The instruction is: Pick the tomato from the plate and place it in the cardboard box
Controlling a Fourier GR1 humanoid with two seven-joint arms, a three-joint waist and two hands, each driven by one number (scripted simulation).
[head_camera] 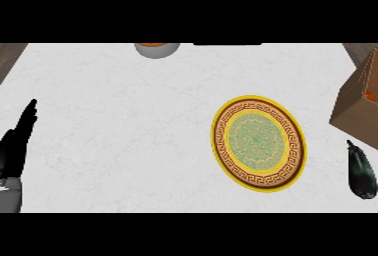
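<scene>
Left hand (pixel 16 145) is resting at the left edge, fingers straight, holding nothing. Right hand isn't showing. Plate (pixel 258 144) at center-right is sitting bare; something orange, probably the tomato (pixel 367 93), is peeking from the box (pixel 356 107) at far right.

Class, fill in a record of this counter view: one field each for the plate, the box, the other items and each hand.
plate: yellow-rimmed plate, nothing on it
box: cardboard box at the right edge, something orange just visible inside
eggplant: dark eggplant lying below the box
bowl: grey bowl at the top edge, cut off
left hand: left hand open, resting at the left edge
right hand: not in view
</scene>
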